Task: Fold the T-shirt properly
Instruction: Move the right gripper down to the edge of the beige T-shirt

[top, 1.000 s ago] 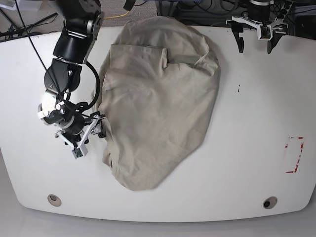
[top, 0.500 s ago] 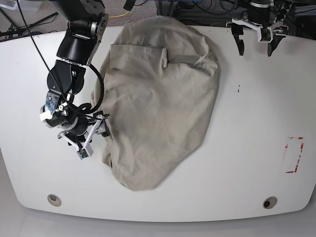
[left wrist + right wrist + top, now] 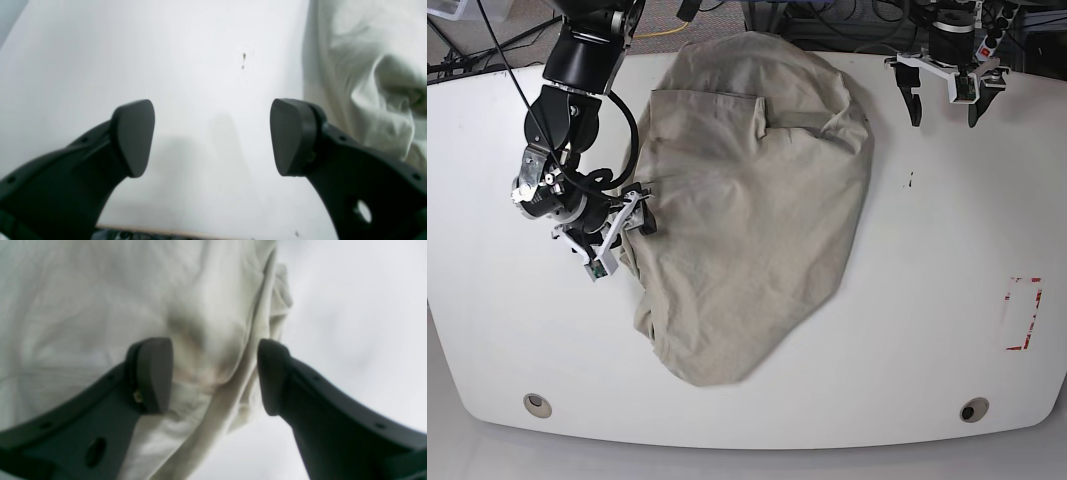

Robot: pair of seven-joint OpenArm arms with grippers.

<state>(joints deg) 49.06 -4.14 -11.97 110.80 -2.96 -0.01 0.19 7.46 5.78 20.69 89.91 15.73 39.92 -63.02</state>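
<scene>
The beige T-shirt [image 3: 747, 200] lies mostly flat in a long shape, with a few folds, across the middle of the white table [image 3: 947, 250]. My right gripper [image 3: 630, 236] is at the shirt's left edge in the base view. In the right wrist view this gripper [image 3: 215, 373] is open, and its fingers straddle a raised fold and hem of the T-shirt [image 3: 100, 290]. My left gripper [image 3: 944, 107] hangs open near the table's far right edge, apart from the shirt. In the left wrist view it [image 3: 211, 136] is over bare table, with the T-shirt [image 3: 367, 66] off to the right.
A red tape mark [image 3: 1024, 313] sits near the table's right edge. A small dark speck [image 3: 911, 181] lies right of the shirt, also visible ahead of the left gripper as a speck [image 3: 244, 60]. Round holes [image 3: 537, 405] [image 3: 973, 410] mark the front corners. Cables run behind the far edge.
My right arm has moved toward the far side and in against the shirt's left edge. The left gripper has hardly moved.
</scene>
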